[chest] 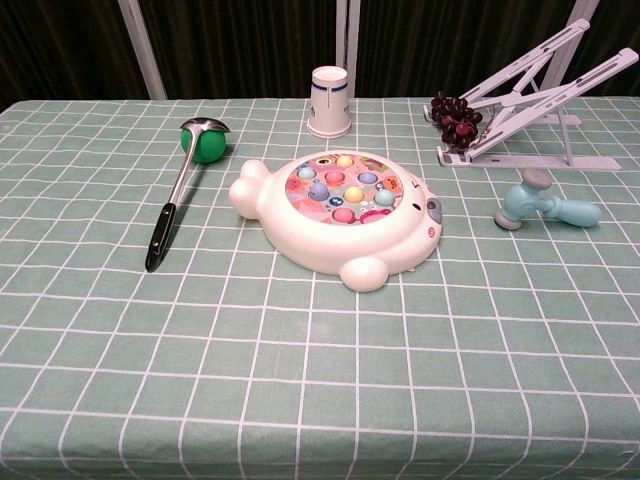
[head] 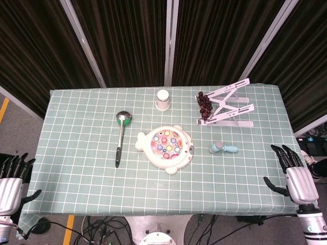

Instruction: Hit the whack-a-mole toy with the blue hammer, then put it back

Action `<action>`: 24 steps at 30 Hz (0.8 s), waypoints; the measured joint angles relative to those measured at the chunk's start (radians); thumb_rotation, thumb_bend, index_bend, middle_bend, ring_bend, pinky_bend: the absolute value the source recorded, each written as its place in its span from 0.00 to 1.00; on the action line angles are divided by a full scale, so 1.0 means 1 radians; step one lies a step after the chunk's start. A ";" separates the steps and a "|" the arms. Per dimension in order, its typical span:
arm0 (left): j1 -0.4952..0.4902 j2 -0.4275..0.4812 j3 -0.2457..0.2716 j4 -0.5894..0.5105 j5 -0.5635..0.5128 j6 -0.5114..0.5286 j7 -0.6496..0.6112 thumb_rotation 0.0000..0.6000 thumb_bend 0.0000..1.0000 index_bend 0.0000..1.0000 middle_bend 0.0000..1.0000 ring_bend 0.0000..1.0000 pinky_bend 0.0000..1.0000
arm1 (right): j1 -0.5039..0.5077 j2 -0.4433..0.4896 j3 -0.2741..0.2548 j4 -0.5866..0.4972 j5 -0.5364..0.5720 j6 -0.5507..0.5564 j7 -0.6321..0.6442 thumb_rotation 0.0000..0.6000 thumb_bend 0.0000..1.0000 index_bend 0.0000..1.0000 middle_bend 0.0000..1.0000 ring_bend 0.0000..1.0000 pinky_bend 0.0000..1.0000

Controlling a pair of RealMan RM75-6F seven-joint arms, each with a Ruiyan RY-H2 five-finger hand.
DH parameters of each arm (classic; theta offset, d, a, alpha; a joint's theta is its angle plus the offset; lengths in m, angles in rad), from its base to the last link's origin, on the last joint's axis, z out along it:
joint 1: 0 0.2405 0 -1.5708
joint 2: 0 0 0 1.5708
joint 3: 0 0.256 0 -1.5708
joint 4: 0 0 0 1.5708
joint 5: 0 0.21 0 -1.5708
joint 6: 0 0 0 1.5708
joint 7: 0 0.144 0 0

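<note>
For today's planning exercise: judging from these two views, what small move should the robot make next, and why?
Probably reach the right robot hand toward the blue hammer. The hammer lies untouched on the table, right of the whack-a-mole toy, and that open hand is nearer.

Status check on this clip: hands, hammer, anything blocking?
Left hand and right hand open, off the table edges. Blue hammer lying untouched right of the whack-a-mole toy. Nothing between right hand and hammer.

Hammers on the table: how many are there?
1. The blue hammer lies on the tablecloth to the right of the whack-a-mole toy, in front of the white folding stand. No others show in either view.
</note>
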 measured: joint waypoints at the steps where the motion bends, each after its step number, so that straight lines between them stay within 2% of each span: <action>1: 0.000 0.000 0.000 0.000 0.000 0.001 0.000 1.00 0.00 0.16 0.05 0.00 0.00 | 0.000 -0.001 -0.001 0.000 -0.001 -0.001 -0.001 1.00 0.18 0.01 0.13 0.00 0.09; 8: 0.005 0.000 0.002 0.000 -0.002 0.003 0.000 1.00 0.00 0.16 0.05 0.00 0.00 | 0.013 0.000 -0.002 -0.003 -0.003 -0.024 -0.001 1.00 0.18 0.01 0.13 0.00 0.09; 12: 0.005 0.003 0.000 0.000 -0.004 0.005 -0.001 1.00 0.00 0.16 0.05 0.00 0.00 | 0.048 0.017 0.008 -0.025 0.000 -0.075 0.008 1.00 0.17 0.01 0.13 0.00 0.09; 17: 0.005 0.001 0.000 0.001 -0.005 0.004 -0.003 1.00 0.00 0.16 0.05 0.00 0.00 | 0.128 0.037 0.041 -0.045 0.057 -0.212 -0.005 1.00 0.17 0.02 0.14 0.00 0.09; 24: 0.002 0.002 -0.003 0.004 -0.020 -0.010 -0.005 1.00 0.00 0.16 0.05 0.00 0.00 | 0.292 0.010 0.105 -0.005 0.213 -0.470 -0.039 1.00 0.13 0.11 0.19 0.02 0.10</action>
